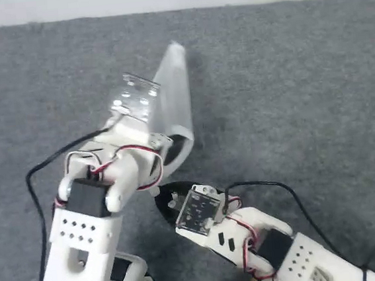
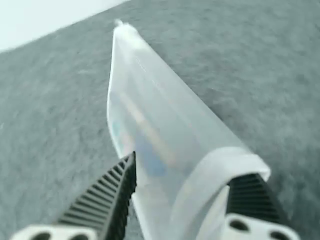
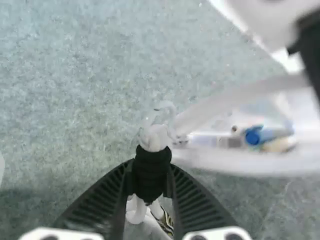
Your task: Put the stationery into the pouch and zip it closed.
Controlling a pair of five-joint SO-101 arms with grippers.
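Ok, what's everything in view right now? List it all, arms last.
pouch: one, clear, between the open fingers of the left gripper, lower end by the right gripper
stationery: count unclear, blue and pale pieces, inside the pouch
zip pull: one, black with a white cord, at the pouch's end, in the right gripper
table: one, grey, under everything
left gripper: one, black fingers, part open around the pouch
right gripper: one, black fingers, shut on the zip pull
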